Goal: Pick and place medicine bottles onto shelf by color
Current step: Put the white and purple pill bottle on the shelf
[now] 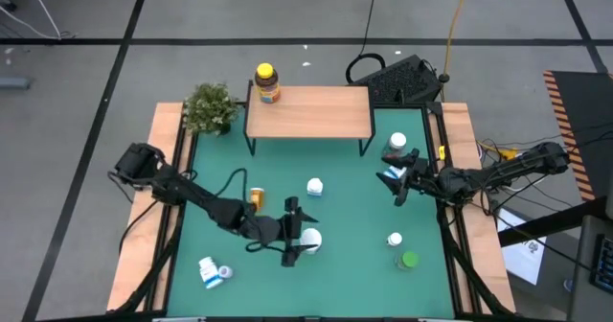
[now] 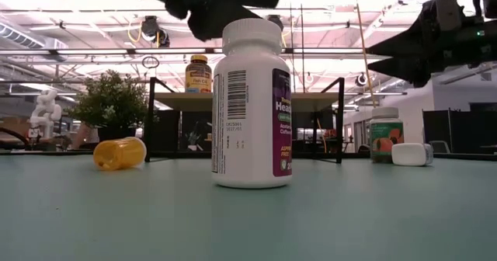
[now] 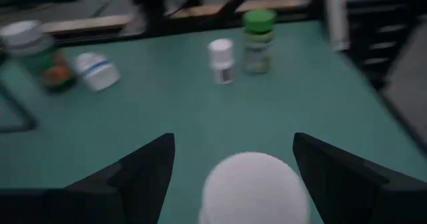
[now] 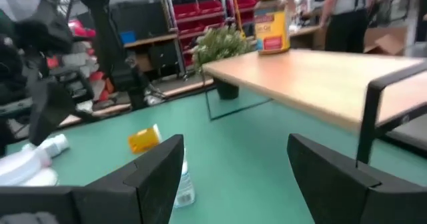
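A white medicine bottle (image 2: 250, 106) with a purple label stands upright on the green table near its front edge. My left gripper (image 3: 233, 143) is open, slanting down from the table's left, with one finger on each side of the bottle's white cap (image 3: 250, 184) and apart from it. On the shelf (image 1: 308, 111) at the back stands an amber bottle (image 1: 267, 82) with a yellow cap. My right gripper (image 1: 402, 180) waits open at the table's right side, holding nothing. An amber bottle (image 1: 256, 199) lies on its side, and a white one (image 1: 314, 186) stands mid-table.
A potted plant (image 1: 211, 106) stands left of the shelf. Two blue-labelled white bottles (image 1: 213, 271) lie at the near left. A small white bottle (image 1: 394, 239) and a green-capped one (image 1: 409, 260) stand at the near right. A green-labelled bottle (image 1: 397, 145) and a lying white one (image 2: 411, 154) are beside my right gripper.
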### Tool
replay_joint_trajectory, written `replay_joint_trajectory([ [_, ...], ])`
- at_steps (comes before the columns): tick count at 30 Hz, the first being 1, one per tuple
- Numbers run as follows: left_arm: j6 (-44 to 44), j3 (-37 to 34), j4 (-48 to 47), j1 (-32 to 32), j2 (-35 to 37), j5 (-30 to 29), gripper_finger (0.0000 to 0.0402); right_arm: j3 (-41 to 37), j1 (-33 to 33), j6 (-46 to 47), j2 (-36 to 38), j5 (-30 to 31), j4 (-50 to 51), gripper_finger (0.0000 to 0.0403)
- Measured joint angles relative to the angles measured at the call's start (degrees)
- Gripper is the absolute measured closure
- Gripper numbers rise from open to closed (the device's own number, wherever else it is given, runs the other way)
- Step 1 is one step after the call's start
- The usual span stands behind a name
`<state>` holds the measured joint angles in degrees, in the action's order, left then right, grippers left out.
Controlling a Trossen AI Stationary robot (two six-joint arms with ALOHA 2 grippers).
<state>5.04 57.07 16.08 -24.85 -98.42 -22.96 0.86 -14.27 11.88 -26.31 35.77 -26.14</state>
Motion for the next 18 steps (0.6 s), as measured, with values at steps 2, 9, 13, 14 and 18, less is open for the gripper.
replay_joint_trajectory([
  [2, 2.4, 3.2, -5.7, -1.0, -0.5, -2.8, 0.0094, 0.0, -0.1, 1.3, -0.5, -0.1, -0.1, 0.014],
  [9, 9.6, 11.6, -15.0, -3.2, -2.9, -3.2, 0.0094, 0.0, -0.1, 5.6, -2.4, -1.4, 0.3, 0.014],
  [13, 12.5, 11.9, -17.3, -4.0, -5.5, -5.0, 0.0094, 0.0, -0.1, 6.1, -2.8, -1.3, -0.1, 0.014],
  [14, 13.3, 11.9, -18.4, -4.3, -5.9, -6.7, 0.0094, 0.0, -0.1, 5.8, -2.8, -1.2, -0.6, 0.014],
  [18, 17.1, 12.1, -22.9, -4.2, -5.7, -10.9, 0.0094, 0.0, -0.1, 4.4, -2.8, -1.1, -3.3, 0.014],
])
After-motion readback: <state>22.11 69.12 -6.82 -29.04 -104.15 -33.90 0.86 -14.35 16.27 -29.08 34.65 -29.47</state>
